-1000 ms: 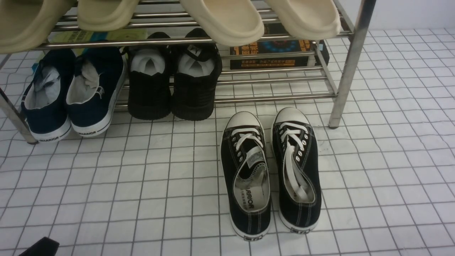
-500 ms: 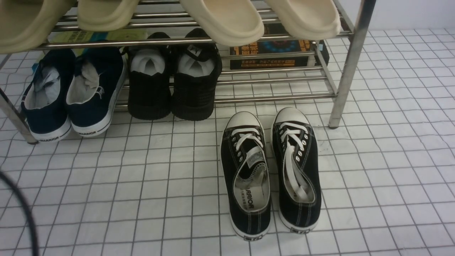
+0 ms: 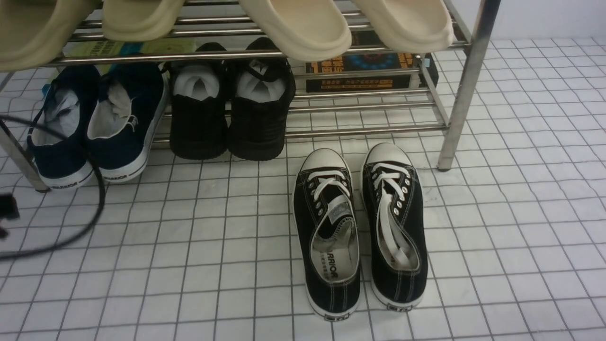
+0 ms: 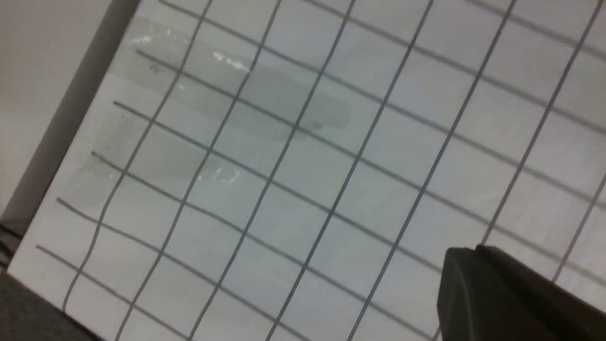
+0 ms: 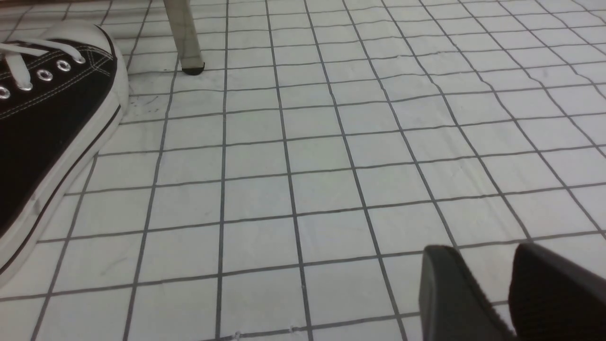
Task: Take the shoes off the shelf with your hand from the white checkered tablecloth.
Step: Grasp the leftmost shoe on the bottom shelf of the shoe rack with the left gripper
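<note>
White checkered tablecloth under chrome shelf, navy shoes side by side at its lower tier's left end, heels outward; right gripper empty, fingers slightly apart; left gripper shows two fingers, closed together.

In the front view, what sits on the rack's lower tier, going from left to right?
Navy slip-ons → black knit shoes → dark books.
</note>
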`<action>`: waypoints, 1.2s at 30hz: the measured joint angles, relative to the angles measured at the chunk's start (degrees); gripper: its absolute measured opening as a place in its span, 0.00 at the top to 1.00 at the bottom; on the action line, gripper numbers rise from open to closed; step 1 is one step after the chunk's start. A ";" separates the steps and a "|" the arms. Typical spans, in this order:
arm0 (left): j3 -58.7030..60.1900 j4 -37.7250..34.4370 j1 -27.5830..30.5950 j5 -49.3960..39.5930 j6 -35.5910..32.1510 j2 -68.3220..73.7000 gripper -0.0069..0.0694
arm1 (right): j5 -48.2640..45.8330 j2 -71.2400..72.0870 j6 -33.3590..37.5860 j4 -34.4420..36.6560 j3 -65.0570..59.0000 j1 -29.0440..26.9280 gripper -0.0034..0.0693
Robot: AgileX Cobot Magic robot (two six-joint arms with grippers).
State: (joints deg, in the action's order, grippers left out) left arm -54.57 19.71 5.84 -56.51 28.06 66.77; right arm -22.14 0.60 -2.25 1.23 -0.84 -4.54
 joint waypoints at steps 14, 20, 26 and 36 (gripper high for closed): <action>-14.17 -44.40 19.76 6.81 -22.31 17.47 0.85 | 0.00 0.00 0.00 0.00 0.00 0.00 0.65; -14.17 -47.98 16.23 15.10 -25.02 20.75 0.66 | 0.00 0.00 0.00 0.00 0.00 0.00 0.64; -14.17 -49.19 14.92 20.93 -25.33 24.37 0.39 | 0.00 0.00 0.00 0.00 0.00 0.00 0.63; -14.17 -54.24 14.92 26.71 -25.46 31.63 0.30 | 0.00 0.00 0.00 0.00 0.00 0.00 0.63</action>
State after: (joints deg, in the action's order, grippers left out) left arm -68.74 -34.53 20.76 -29.79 2.60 98.40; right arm -22.14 0.60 -2.25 1.23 -0.84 -4.54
